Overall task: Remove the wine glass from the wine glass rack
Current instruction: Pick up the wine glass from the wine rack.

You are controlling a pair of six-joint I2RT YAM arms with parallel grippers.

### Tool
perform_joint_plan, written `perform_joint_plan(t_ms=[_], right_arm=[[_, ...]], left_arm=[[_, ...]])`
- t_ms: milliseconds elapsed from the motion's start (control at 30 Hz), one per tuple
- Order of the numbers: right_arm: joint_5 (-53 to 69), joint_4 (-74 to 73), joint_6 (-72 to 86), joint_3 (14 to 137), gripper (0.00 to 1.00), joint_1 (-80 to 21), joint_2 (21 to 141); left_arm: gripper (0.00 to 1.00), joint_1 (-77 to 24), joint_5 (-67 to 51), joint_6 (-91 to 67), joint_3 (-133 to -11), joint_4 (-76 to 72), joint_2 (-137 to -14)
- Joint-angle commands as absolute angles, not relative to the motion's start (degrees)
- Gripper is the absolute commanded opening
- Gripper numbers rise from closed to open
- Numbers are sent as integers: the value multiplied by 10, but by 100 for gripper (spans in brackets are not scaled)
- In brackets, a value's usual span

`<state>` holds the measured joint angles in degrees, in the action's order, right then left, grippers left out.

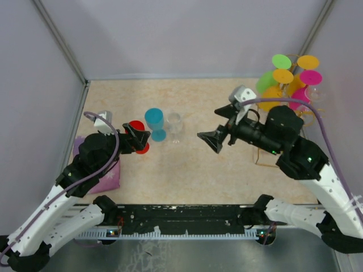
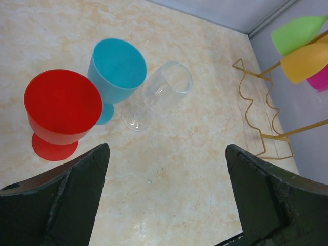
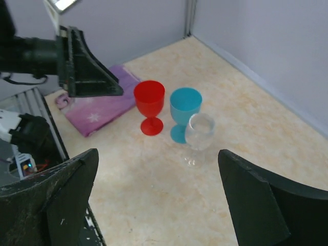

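Note:
The gold wire wine glass rack (image 1: 265, 164) (image 2: 266, 72) stands at the back right, partly hidden behind my right arm. Several glasses hang on it: green (image 1: 272, 71), orange (image 1: 282, 76), pink (image 1: 310, 77) and a clear one (image 1: 315, 93). A red glass (image 2: 61, 110), a blue glass (image 2: 117, 72) and a clear wine glass (image 2: 164, 89) (image 3: 200, 130) stand upright together on the table, left of centre. My right gripper (image 1: 212, 140) (image 3: 156, 184) is open and empty, just right of the clear glass. The left gripper (image 1: 138, 137) (image 2: 166, 179) is open and empty beside the red glass.
A purple cloth (image 1: 108, 175) (image 3: 102, 107) lies at the near left under my left arm. Grey walls close in the table at the back and both sides, and the rack stands close to the right wall. A black rail (image 1: 187, 218) runs along the near edge.

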<state>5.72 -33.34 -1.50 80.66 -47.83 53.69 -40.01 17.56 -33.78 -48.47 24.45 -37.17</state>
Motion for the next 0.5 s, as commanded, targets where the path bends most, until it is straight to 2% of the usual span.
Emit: perform_joint_plan(t_ms=[0, 133, 267, 367, 467], right_arm=[[137, -237, -22, 826, 99, -475, 474], [27, -261, -32, 857, 99, -475, 493], [-144, -188, -12, 816, 99, -475, 478], [-298, -278, -17, 902, 99, -475, 533], [-391, -363, -10, 1024, 99, -466, 606]], left_arm=[[99, -399, 176, -320, -507, 233, -367], [99, -399, 180, -313, -505, 231, -364], [99, -398, 174, -314, -505, 227, -367], [99, -398, 170, -318, -507, 231, -367], [99, -399, 167, -324, -504, 232, -364]])
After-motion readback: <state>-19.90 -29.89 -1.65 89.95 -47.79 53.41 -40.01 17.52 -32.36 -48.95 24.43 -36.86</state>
